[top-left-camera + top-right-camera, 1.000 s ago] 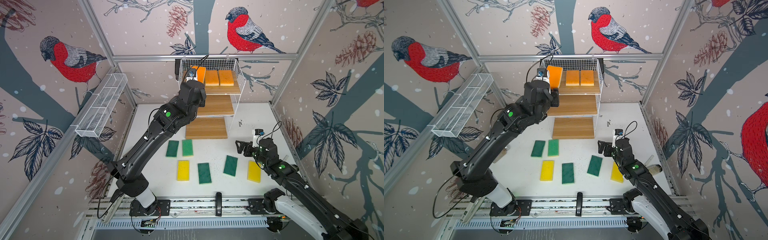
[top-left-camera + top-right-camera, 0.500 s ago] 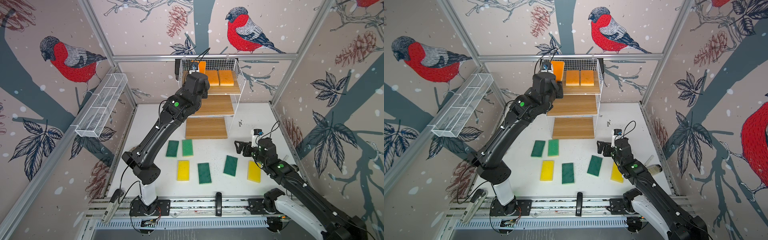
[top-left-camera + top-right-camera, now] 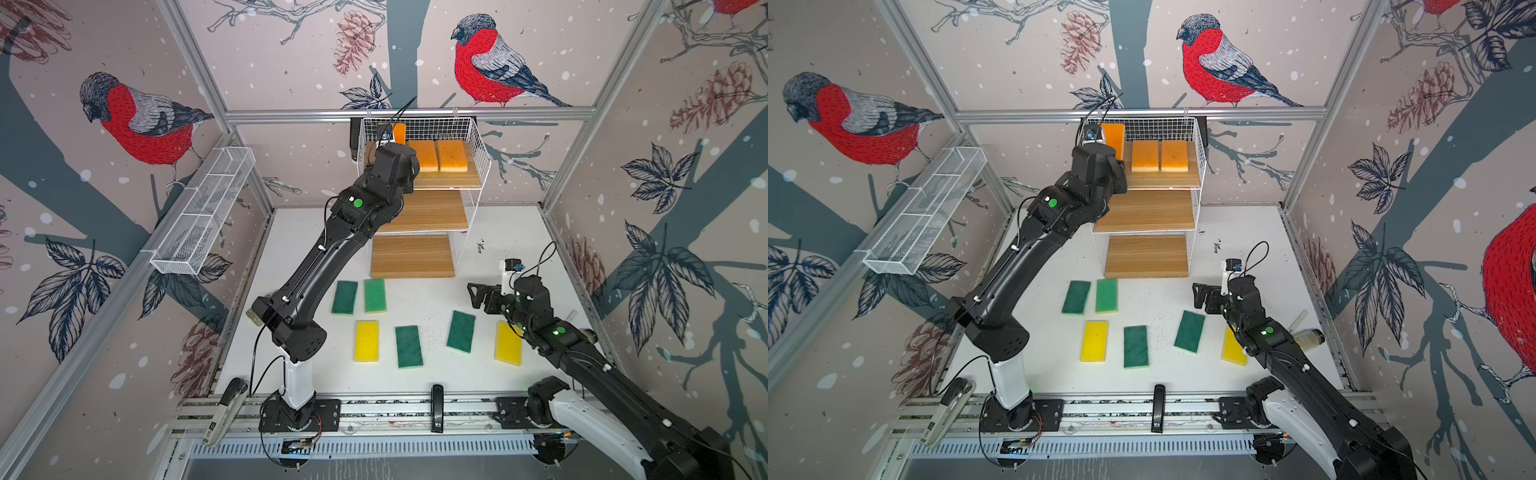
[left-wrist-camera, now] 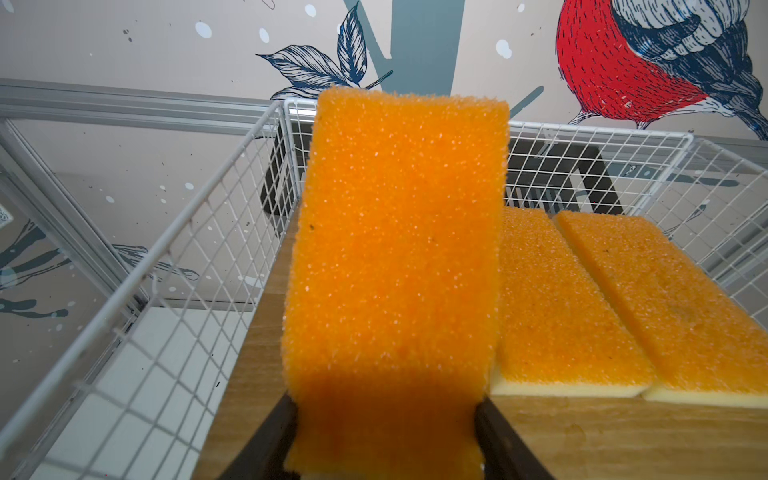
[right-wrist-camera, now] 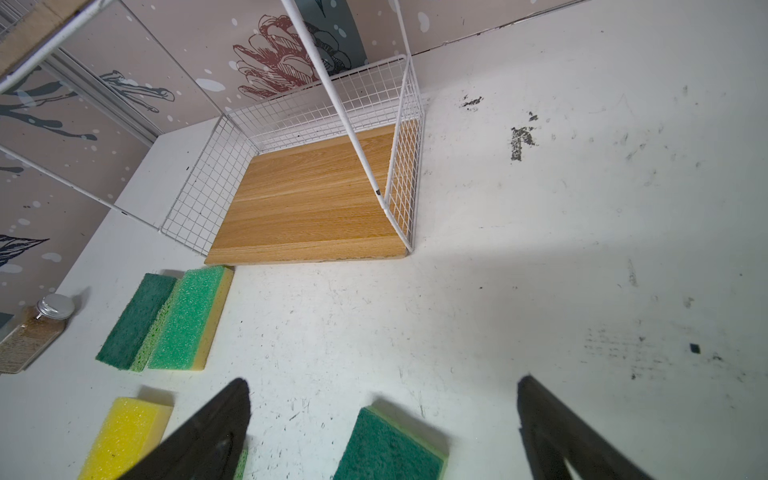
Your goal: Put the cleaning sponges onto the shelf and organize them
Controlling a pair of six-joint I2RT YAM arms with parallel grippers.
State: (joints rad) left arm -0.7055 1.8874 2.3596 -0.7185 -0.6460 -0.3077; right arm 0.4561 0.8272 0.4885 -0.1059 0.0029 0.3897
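Reaching, both top views: the left arm is stretched to the shelf [image 3: 1199, 166]. The held orange sponge [image 3: 1114, 137] is seen raised on end at 9 o'clock of the two laid orange sponges [image 3: 1145, 156], over the empty third of the top board [image 3: 1163, 180].
Long axis, both top views: it is judged to run from 6 to 12 o'clock, parallel to the two laid orange sponges, so only a tilt down flat seems called for.
Left wrist view: the left gripper [image 4: 384, 432] is clenched on the near end of the held orange sponge. The far end is lifted toward the back wire, just beside the two laid orange sponges; contact cannot be told.
Right wrist view: the right gripper [image 5: 382, 384] is released and empty above the worktop [image 5: 540, 249], with a green sponge [image 5: 386, 444] close under it.
Nearer arm: the six loose sponges [image 3: 366, 340], at 6 o'clock of the shelf, are judged nearer the right arm.
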